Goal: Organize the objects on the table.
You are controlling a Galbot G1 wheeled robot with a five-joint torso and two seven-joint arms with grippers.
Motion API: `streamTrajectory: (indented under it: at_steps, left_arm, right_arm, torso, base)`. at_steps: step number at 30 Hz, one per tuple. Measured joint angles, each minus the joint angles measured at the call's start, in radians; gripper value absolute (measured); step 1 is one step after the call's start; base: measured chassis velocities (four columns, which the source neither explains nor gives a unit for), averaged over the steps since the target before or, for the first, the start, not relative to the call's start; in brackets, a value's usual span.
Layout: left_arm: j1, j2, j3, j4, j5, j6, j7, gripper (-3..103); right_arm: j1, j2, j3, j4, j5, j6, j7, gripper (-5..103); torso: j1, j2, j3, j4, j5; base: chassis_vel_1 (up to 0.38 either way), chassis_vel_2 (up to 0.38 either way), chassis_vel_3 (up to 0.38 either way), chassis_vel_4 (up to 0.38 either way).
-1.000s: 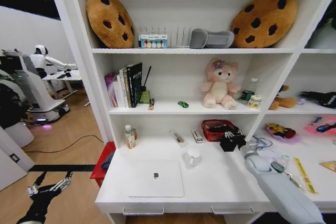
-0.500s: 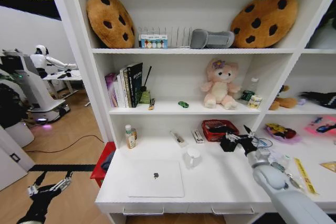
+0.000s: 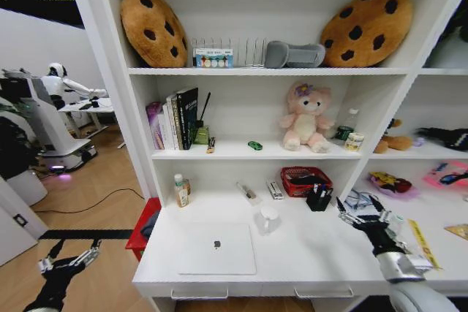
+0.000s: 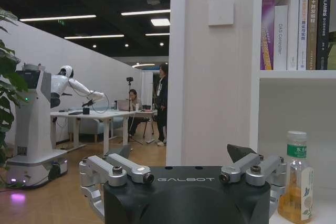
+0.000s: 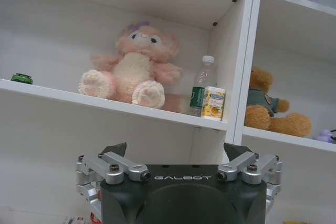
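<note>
A silver laptop [image 3: 217, 248], lid closed, lies flat near the front edge of the white bench [image 3: 307, 253], left of centre. Just beside its back right corner stands a small white cup-like piece [image 3: 268, 218]. Farther back, toward the shelf unit's rear wall, sit a slim pen-like item [image 3: 247, 192], a small flat box [image 3: 275, 190] and a red mesh basket [image 3: 305, 180], with a black pen holder [image 3: 319, 198] touching the basket's front right corner. A bottle of amber liquid [image 3: 180, 191] stands at the bench's back left. On the shelf above, a tiny green toy car [image 3: 254, 145] rests between a row of books [image 3: 174, 118] and a pink plush bear [image 3: 306, 117].

The right gripper [image 3: 365, 216] hovers above the right part of the bench, near the pen holder but apart from it, and well apart from the laptop, its fingers spread wide with nothing between them. The right wrist view looks past its parted fingers [image 5: 106, 161] at the plush bear, the green car at the shelf's far end, and a bottle [image 5: 201, 94] beside a small yellow carton [image 5: 212, 103].

The left gripper [image 3: 68, 262] hangs low over the wooden floor, off the bench's left end and well clear of every item; its fingers stand apart, empty, with the amber bottle close by in the left wrist view.
</note>
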Motion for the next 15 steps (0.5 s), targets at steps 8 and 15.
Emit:
streamTrajectory:
  at_steps: [8, 15]
  left_arm:
    - [0.000, 0.000, 0.000, 0.000, 0.000, 0.000, 0.000, 100]
    - [0.000, 0.000, 0.000, 0.000, 0.000, 0.000, 0.000, 100]
  right_arm:
    - [-0.098, 0.024, 0.022, 0.021, -0.044, 0.026, 0.055, 100]
    - [-0.097, 0.013, 0.041, -0.013, -0.057, 0.049, 0.067, 100]
  torso:
    - [0.000, 0.000, 0.000, 0.0001, 0.0001]
    - [0.000, 0.000, 0.000, 0.0001, 0.0003]
  base:
    - [0.000, 0.000, 0.000, 0.000]
    - [0.000, 0.000, 0.000, 0.000]
